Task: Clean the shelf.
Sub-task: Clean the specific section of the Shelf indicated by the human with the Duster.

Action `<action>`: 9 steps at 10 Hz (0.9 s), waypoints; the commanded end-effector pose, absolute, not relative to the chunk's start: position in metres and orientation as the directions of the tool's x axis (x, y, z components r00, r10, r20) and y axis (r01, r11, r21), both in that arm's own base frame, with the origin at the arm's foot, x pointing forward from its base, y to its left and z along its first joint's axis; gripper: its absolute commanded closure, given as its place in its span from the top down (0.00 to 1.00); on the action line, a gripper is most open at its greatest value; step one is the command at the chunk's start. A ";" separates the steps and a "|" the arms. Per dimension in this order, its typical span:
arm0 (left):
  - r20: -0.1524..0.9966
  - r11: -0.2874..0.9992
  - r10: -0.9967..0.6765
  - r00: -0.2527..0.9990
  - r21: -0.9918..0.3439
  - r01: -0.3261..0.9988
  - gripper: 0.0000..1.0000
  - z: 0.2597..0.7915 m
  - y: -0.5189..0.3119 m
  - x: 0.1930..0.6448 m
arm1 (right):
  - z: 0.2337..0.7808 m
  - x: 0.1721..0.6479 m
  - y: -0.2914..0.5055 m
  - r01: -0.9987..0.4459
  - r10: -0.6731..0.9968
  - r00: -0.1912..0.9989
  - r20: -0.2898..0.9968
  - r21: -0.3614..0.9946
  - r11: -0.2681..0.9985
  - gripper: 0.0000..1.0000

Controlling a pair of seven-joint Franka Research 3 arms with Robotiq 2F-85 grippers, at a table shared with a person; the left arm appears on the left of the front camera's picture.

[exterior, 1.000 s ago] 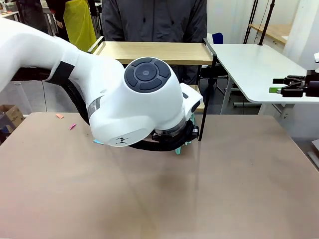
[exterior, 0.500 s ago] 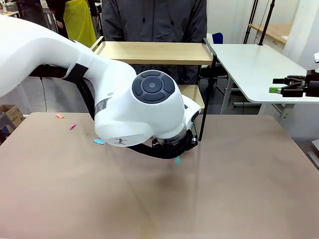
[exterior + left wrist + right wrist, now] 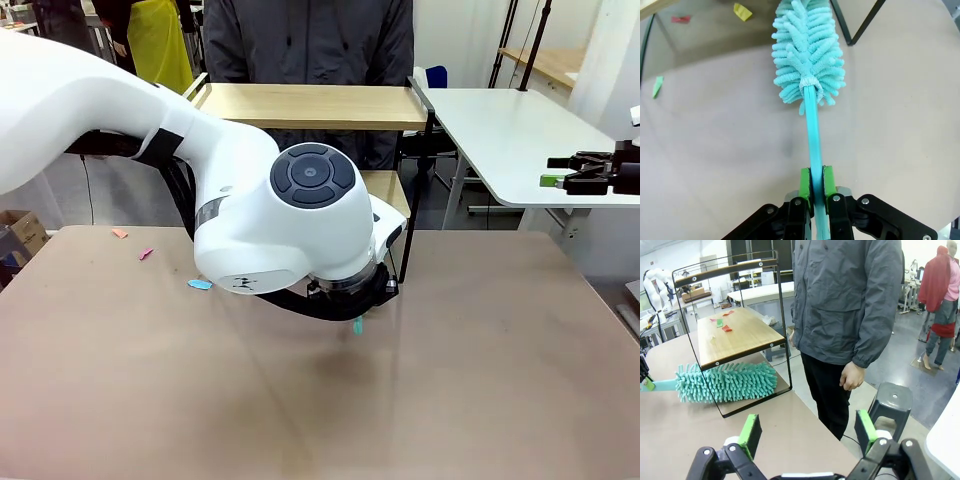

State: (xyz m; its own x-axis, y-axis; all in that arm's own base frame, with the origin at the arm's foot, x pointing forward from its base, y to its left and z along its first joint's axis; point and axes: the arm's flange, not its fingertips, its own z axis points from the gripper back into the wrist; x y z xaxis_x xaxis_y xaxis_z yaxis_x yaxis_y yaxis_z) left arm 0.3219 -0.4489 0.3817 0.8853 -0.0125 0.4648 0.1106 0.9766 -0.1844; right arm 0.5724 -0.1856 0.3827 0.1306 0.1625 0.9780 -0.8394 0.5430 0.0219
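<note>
Left fingers point(image 3: 804, 181) gripping the duster point(image 3: 807, 55) by the shelf point(image 3: 742, 337)
Right fingers point(image 3: 751, 434) sitting open; I'm thinking flat, slow sweeps work best.

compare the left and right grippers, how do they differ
The left gripper is shut on the teal duster's handle; the right gripper is open and empty. The left gripper's fingers stand almost together; the right gripper's stand wide apart. The left gripper is near the shelf; the right gripper is off to the side. Both are black with green pads.
</note>
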 end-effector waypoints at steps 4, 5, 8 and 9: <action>0.481 0.999 0.031 0.876 -0.038 -0.015 0.13 0.371 -0.387 0.333 | 0.390 0.571 -0.181 -0.829 0.166 0.148 0.975 0.031 0.559 1.00; 0.483 0.998 0.055 0.874 -0.017 -0.054 0.13 0.373 -0.366 0.336 | 0.390 0.571 -0.181 -0.829 0.166 0.148 0.975 0.031 0.559 1.00; 0.477 0.983 0.082 0.875 0.107 -0.150 0.13 0.375 -0.308 0.338 | 0.390 0.571 -0.181 -0.829 0.166 0.148 0.975 0.031 0.559 1.00; 0.469 0.974 0.074 0.880 0.156 -0.165 0.13 0.373 -0.290 0.340 | 0.390 0.571 -0.181 -0.829 0.166 0.148 0.975 0.031 0.559 1.00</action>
